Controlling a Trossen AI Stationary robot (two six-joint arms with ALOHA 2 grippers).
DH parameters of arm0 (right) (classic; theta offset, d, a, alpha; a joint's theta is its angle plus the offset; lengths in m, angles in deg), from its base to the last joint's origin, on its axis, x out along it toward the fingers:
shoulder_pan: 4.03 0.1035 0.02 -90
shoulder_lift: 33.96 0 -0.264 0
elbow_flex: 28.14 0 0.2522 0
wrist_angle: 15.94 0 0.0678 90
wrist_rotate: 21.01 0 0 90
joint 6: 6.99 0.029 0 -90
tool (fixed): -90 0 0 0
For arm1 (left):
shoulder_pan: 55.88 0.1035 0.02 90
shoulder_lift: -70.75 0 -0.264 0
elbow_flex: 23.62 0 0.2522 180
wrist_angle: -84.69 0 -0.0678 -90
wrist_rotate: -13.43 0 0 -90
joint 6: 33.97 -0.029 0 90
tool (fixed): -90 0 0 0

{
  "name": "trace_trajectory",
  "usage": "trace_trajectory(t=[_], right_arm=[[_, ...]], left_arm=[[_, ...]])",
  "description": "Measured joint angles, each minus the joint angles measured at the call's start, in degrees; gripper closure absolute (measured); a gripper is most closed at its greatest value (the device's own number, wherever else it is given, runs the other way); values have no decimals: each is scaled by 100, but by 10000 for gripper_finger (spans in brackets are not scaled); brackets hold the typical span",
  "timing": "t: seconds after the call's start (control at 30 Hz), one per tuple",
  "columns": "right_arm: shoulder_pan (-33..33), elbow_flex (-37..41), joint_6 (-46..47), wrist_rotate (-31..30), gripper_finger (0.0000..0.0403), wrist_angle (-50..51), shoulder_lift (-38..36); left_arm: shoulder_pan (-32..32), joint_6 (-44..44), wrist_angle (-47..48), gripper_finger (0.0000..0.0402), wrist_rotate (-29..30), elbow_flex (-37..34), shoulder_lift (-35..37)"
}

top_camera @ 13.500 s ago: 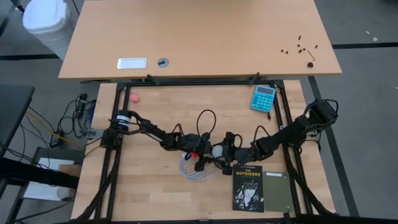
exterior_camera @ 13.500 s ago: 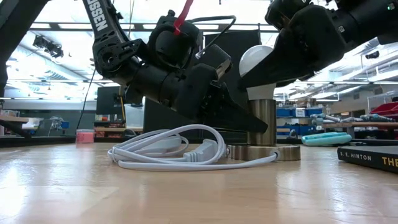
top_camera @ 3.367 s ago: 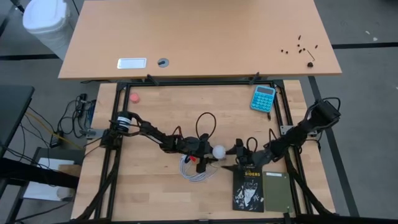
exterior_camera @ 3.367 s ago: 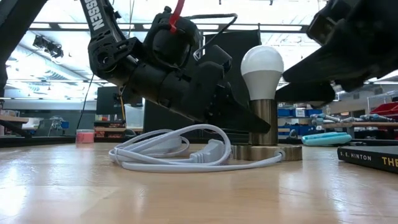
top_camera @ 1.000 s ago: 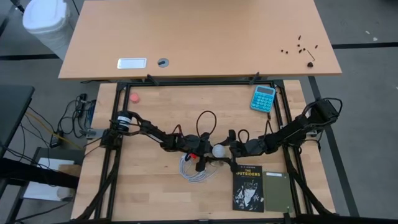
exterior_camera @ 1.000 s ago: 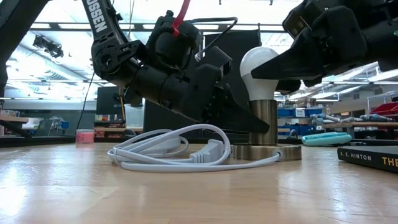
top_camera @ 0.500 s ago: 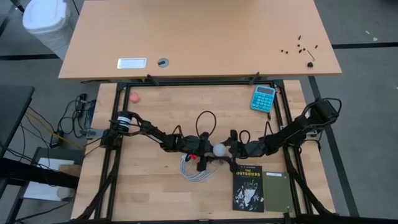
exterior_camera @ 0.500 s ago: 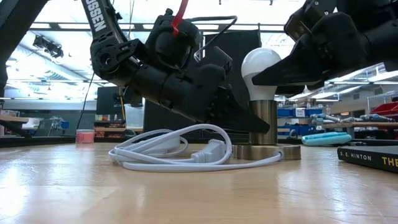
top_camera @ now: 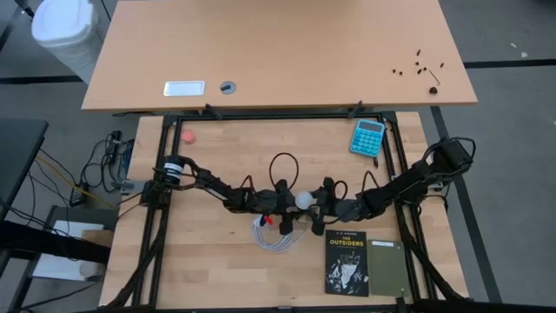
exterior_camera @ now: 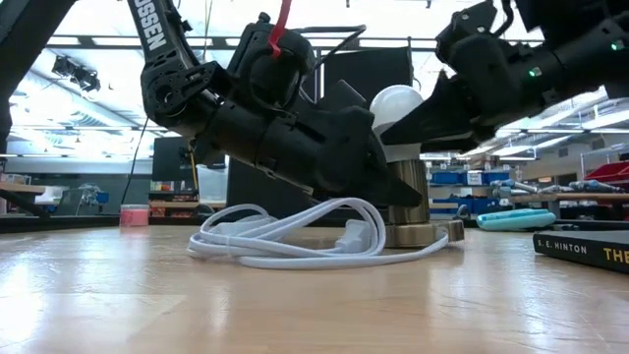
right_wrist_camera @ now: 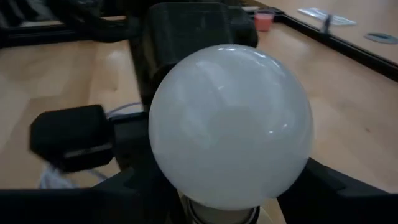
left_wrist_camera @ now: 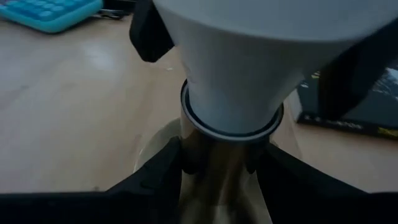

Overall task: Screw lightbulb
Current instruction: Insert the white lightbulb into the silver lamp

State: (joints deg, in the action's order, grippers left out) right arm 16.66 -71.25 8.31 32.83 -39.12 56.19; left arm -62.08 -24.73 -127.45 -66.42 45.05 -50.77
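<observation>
The white lightbulb [top_camera: 302, 200] sits in a silvery socket, a metal stem [exterior_camera: 414, 189] on a round disc base [exterior_camera: 428, 234] near the table's middle. In the low view the bulb [exterior_camera: 394, 102] and stem lean, and the base looks tipped. My left gripper [top_camera: 290, 206] is shut on the stem from the table's left. My right gripper [top_camera: 315, 205] is shut on the bulb from the table's right. The coiled white cable [top_camera: 272, 235] lies just near of them. My left gripper pinches the socket's metal stem [left_wrist_camera: 217, 169] between its two fingers [left_wrist_camera: 157, 175], just below the bulb's neck. The fingers come slanting down from the table's left and lie across the stem. The disc base rests on the table, seemingly tipped. My right gripper holds the bulb's round white globe [right_wrist_camera: 230, 124] between its two fingers [right_wrist_camera: 339, 186], one on each side of its lower half. The fingers come nearly level from the table's right. The bulb stands in the socket, leaning with it.
A black book [top_camera: 347, 261] and a dark green one [top_camera: 387, 266] lie near right of the lamp. A blue calculator [top_camera: 367, 137] sits at the far right, a small pink thing [top_camera: 187, 136] at the far left. The cable [exterior_camera: 295, 236] coils against the base.
My right gripper has moved toward the table's left and taken hold of the bulb. The bulb and socket have shifted a little toward the far edge and now lean instead of standing upright. The cable has been dragged along with the base.
</observation>
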Motion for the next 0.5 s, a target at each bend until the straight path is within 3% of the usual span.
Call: trace_trajectory(t=[0.5], right_arm=[[33, -290, 1111, -794, 162, 628, 0]], left_arm=[[-107, 323, -71, 218, 1082, 6, -4]])
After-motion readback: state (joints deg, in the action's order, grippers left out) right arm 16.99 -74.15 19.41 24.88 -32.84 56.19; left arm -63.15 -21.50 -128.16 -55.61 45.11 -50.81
